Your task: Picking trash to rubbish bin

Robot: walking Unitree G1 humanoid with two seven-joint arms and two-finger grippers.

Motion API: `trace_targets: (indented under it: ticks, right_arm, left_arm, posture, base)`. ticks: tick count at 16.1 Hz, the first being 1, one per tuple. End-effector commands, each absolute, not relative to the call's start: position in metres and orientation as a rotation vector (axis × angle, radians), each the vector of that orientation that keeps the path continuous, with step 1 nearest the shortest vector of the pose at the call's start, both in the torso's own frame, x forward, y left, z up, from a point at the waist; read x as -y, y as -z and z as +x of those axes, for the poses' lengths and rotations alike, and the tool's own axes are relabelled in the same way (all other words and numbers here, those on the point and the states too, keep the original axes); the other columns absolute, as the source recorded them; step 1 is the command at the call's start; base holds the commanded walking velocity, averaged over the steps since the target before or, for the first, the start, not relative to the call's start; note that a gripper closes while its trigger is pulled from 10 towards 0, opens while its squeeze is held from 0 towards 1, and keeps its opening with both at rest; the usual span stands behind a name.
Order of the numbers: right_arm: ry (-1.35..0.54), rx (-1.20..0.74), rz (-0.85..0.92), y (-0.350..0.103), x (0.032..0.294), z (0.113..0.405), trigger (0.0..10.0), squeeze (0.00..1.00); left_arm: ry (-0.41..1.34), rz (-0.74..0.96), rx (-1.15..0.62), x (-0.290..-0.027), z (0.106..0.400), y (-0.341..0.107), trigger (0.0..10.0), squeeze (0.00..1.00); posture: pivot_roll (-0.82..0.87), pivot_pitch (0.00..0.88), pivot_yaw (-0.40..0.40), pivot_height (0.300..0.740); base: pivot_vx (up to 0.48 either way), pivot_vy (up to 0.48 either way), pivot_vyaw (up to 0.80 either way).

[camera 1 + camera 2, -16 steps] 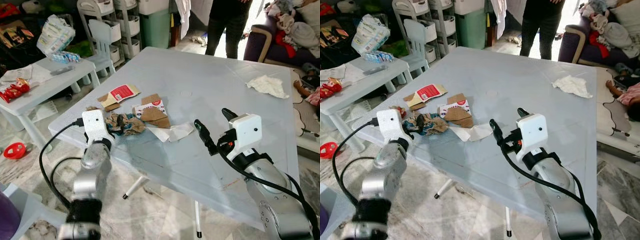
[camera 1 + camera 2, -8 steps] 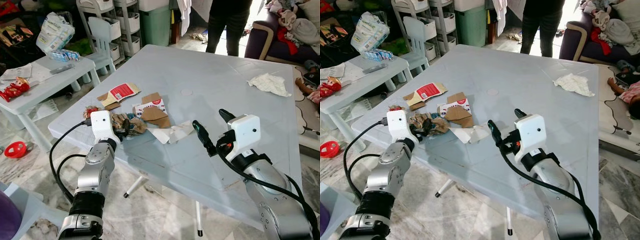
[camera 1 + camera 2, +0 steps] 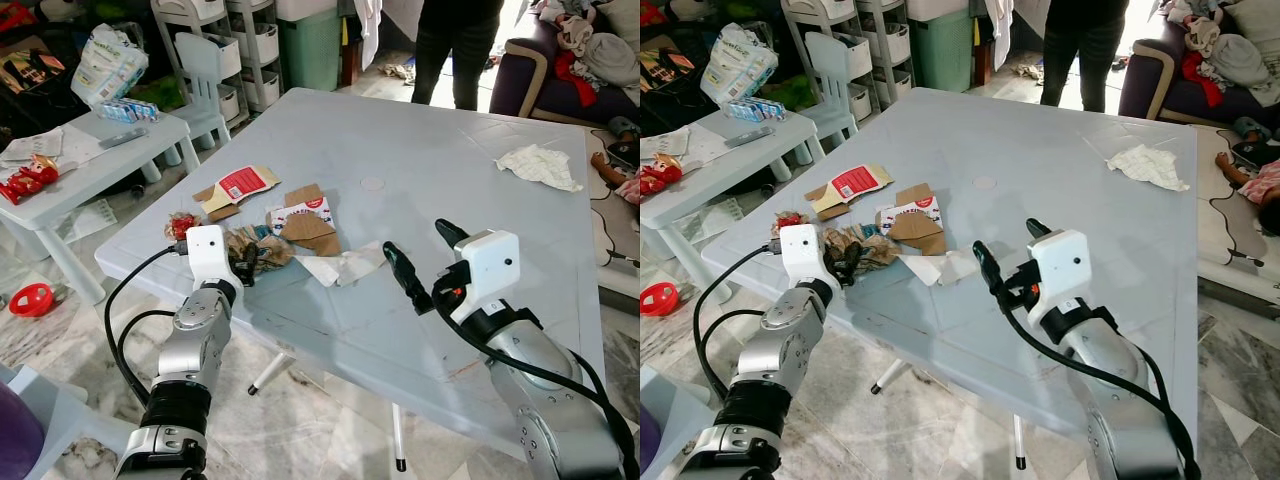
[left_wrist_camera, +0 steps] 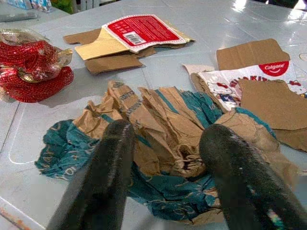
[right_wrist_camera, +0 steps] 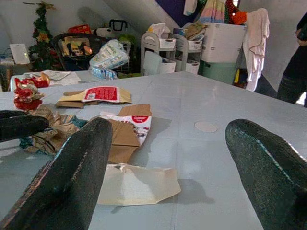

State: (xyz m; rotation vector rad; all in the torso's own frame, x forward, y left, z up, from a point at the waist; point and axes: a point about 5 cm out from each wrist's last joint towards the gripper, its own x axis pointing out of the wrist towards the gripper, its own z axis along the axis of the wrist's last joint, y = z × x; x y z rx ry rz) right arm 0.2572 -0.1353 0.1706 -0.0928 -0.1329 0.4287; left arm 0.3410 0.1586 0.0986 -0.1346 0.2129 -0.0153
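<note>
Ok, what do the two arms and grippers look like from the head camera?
Both arms are silver metal with a white boxy wrist housing. The left gripper and right gripper each have two long black fingers. Black cables loop along both arms; the right wrist shows a small red spot.

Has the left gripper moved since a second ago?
Yes. The left gripper has lowered a little towards the crumpled brown-and-teal paper, fingers open either side of it.

Crumpled paper bag (image 4: 163, 143): tan with teal print. Foil wrapper (image 4: 33, 69): shiny red. Flat carton (image 4: 139, 31): brown card, red label with white barcode patch. Toothpaste box (image 4: 249, 76): brown, white, red logo. Surface (image 3: 420, 180): pale grey-blue. Tissue (image 3: 540, 165): white. Pincer fingers (image 4: 108, 182): black.
</note>
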Motion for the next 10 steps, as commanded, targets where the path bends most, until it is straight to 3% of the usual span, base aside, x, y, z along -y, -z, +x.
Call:
trace_targets:
  ticks: [1,5,6,7,8,10]
  right_arm:
    - [-0.452,0.137,-0.092,-0.1733,0.1310,0.2567,10.0,0.00]
    - [-0.464,0.133,-0.090,-0.1735,0.1304,0.2563,10.0,0.00]
    - [-0.473,0.130,-0.092,-0.1731,0.1299,0.2557,10.0,0.00]
    - [-0.474,0.129,-0.092,-0.1730,0.1299,0.2558,10.0,0.00]
    - [-0.476,0.130,-0.091,-0.1732,0.1297,0.2560,10.0,0.00]
    - [-0.478,0.131,-0.093,-0.1737,0.1293,0.2562,10.0,0.00]
  left_arm:
    - [0.004,-0.112,-0.238,-0.1623,0.3402,-0.0945,0.0,0.00]
    - [-0.014,-0.117,-0.250,-0.1607,0.3398,-0.0921,0.0,0.00]
    - [-0.023,-0.099,-0.235,-0.1614,0.3397,-0.0936,10.0,0.38]
    - [-0.022,-0.102,-0.229,-0.1612,0.3395,-0.0944,10.0,0.84]
    - [-0.013,-0.126,-0.220,-0.1600,0.3392,-0.0959,10.0,1.00]
    - [-0.003,-0.126,-0.211,-0.1588,0.3401,-0.0987,10.0,1.00]
  posture:
    - [-0.11,0.032,0.037,0.740]
    - [-0.11,0.033,0.030,0.740]
    - [-0.11,0.031,0.029,0.740]
    - [-0.11,0.032,0.029,0.740]
    - [-0.11,0.031,0.029,0.740]
    - [-0.11,0.036,0.031,0.740]
  base:
    - [0.000,0.000,0.00]
    - [0.000,0.000,0.00]
    - [0.000,0.000,0.00]
    - [0.000,0.000,0.00]
    - [0.000,0.000,0.00]
    - [0.000,0.000,0.00]
